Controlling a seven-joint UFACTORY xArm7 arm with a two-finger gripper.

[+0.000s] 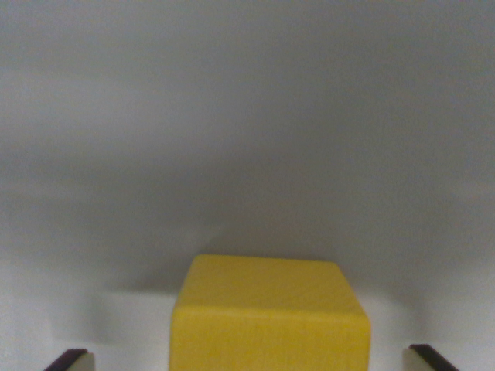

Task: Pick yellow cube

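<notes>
Cube (269,317): yellow, near centre, on pale grey worktop (247,116); gripper (251,359) jaws wide open, tips left and right, clear of cube.

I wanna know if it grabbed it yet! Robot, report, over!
Gripper open, fingertips wide either side, not touching. Yellow cube sits between them on the grey surface. Nothing in the way.

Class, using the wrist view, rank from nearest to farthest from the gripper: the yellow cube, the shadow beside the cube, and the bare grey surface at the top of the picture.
1. Yellow cube: bottom centre, between the two fingers of the gripper.
2. Shadow: on the surface just beyond the cube.
3. Bare grey surface: top of the picture, farthest.
</notes>
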